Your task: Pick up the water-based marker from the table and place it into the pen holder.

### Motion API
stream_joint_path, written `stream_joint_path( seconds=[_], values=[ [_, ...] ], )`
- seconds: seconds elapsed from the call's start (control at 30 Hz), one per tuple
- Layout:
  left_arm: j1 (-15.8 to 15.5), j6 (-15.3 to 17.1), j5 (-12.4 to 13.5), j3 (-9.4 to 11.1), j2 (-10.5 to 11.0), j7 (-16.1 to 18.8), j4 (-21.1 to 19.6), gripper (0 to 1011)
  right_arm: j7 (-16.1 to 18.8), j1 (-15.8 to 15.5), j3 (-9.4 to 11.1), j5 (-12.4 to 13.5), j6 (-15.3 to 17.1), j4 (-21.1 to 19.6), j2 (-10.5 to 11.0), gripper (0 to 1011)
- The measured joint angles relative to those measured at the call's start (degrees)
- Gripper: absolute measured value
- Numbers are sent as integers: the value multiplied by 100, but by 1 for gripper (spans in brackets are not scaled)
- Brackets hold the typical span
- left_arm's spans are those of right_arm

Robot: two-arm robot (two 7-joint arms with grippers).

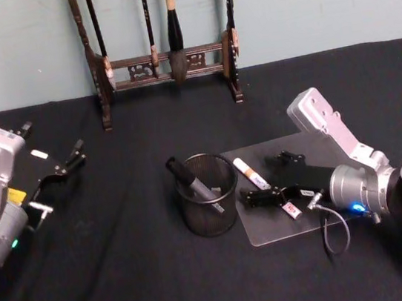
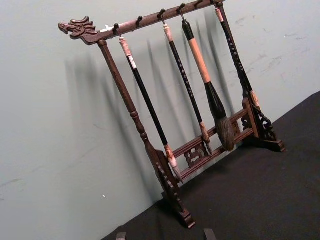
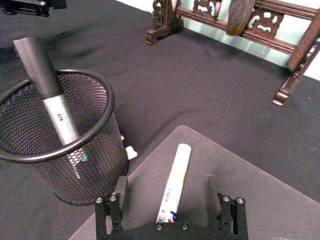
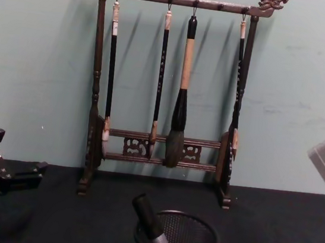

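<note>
While the right claw, fingers apart, straddles the white marker on the clear mat beside the pen holder, we judge it best to descend squarely and clamp mid-barrel. Left claw, likewise spread, rests parked at the bench's left.

My right gripper is open over the grey mat, with 1 finger on each side of the white marker and a small free gap on both sides. The pen holder stands just beside the mat, near my fingers. 1 dark marker leans in it over the far-left rim, and the rest of the mouth is free. The brush rack stands well behind, at the wall. My left gripper is well apart on the left side.
</note>
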Motion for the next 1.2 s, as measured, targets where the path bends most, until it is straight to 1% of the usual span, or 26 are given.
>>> stream_joint_path(
  seconds=[0.43,1.2],
  values=[
    [0,0,0,0,0,0,0,1001,37,71,0,-43,28,138,-108,1002],
    [0,0,0,0,0,0,0,1001,102,86,24,-35,-9,264,-152,1002]
  ],
)
